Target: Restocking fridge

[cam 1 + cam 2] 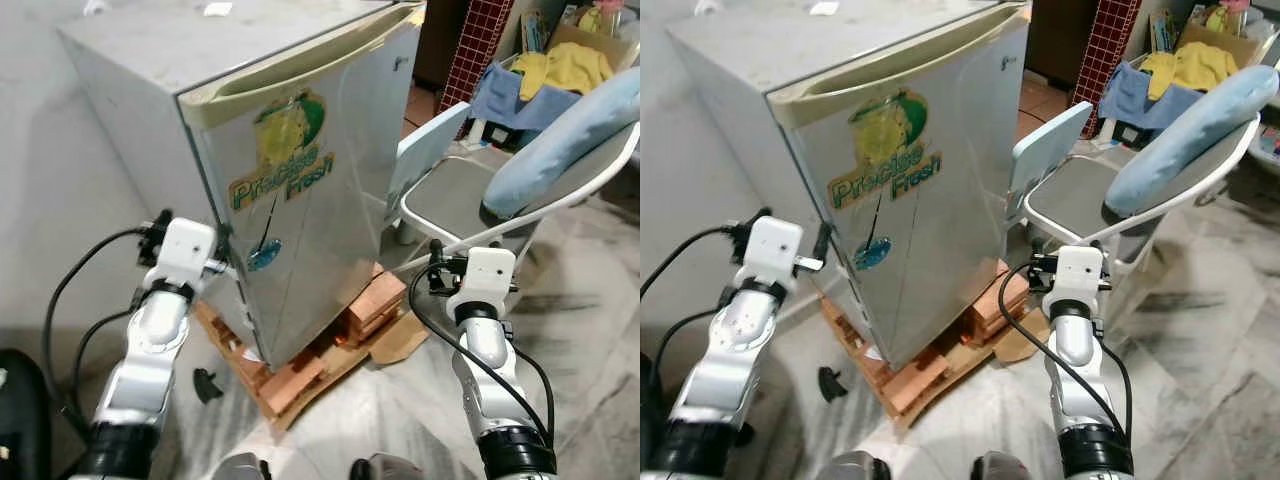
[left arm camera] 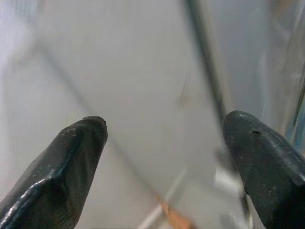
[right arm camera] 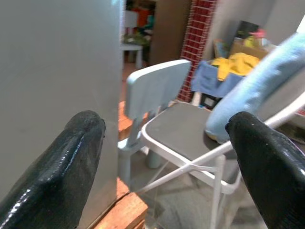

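Note:
A small silver fridge (image 1: pixel 300 190) with a green and yellow sticker (image 1: pixel 285 160) stands with its door shut, raised on bricks (image 1: pixel 372 305) and wooden boards. My left gripper (image 1: pixel 224 264) is at the door's left edge, about halfway down. It is open, and the seam between door and side wall (image 2: pixel 205 71) runs between its fingers (image 2: pixel 71 157). My right gripper (image 1: pixel 432 272) hovers open, lower, off the fridge's right front corner. The fridge's door (image 3: pixel 57 62) and a chair show between its fingers (image 3: pixel 71 162). Neither gripper holds anything.
A white folding chair (image 1: pixel 455 195) with a blue cushion (image 1: pixel 560 145) stands right of the fridge, a small pale-blue chair (image 1: pixel 425 150) between them. Cardboard (image 1: pixel 400 338) and a small black object (image 1: pixel 205 383) lie on the floor. Yellow and blue cloths (image 1: pixel 560 70) are piled behind. A wall is on the left.

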Available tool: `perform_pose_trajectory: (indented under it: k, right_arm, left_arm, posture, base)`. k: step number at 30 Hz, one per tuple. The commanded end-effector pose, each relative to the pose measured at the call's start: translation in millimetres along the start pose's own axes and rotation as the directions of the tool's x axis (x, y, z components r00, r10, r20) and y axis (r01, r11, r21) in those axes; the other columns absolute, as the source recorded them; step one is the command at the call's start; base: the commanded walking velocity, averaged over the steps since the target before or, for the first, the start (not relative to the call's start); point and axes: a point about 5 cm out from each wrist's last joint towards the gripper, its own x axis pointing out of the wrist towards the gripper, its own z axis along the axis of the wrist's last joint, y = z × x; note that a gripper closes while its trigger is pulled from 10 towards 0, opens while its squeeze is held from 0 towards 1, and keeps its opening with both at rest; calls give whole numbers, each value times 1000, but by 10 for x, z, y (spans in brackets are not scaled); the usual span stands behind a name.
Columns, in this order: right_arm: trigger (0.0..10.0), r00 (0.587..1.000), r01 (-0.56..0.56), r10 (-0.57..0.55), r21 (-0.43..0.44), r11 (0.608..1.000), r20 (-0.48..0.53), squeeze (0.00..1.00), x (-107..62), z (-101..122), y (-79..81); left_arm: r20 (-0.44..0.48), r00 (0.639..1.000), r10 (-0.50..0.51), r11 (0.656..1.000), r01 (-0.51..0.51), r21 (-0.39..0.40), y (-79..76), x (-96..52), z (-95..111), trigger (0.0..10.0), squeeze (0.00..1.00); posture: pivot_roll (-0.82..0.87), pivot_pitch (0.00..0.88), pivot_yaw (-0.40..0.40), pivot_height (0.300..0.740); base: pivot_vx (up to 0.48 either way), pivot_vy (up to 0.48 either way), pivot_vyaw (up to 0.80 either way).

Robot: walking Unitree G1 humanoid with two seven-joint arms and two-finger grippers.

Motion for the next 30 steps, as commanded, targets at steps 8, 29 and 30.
perform_pose_trajectory:
  k: [8, 29, 30]
  right_arm:
    - [10000, 998, -56, 56, 1, 998, -15, 0, -6, 33, 29]
    - [10000, 996, -92, 93, 16, 996, -5, 0, 35, 142, 96]
    - [10000, 996, -93, 93, 16, 996, -4, 0, 36, 145, 99]
  left_arm:
    - [-17, 1000, 18, 1000, -18, 11, 64, -220, -55, 10000, 0]
    - [53, 997, -56, 998, 55, 20, 76, -146, 132, 10000, 0]
    - [54, 997, -55, 998, 54, 16, 75, -145, 134, 10000, 0]
  posture:
    - [105, 40, -88, 740]
    - [107, 57, -102, 740]
    - [107, 57, -102, 740]
  base:
    - [0, 35, 0]
    - [52, 401, -298]
    - [439, 0, 0]
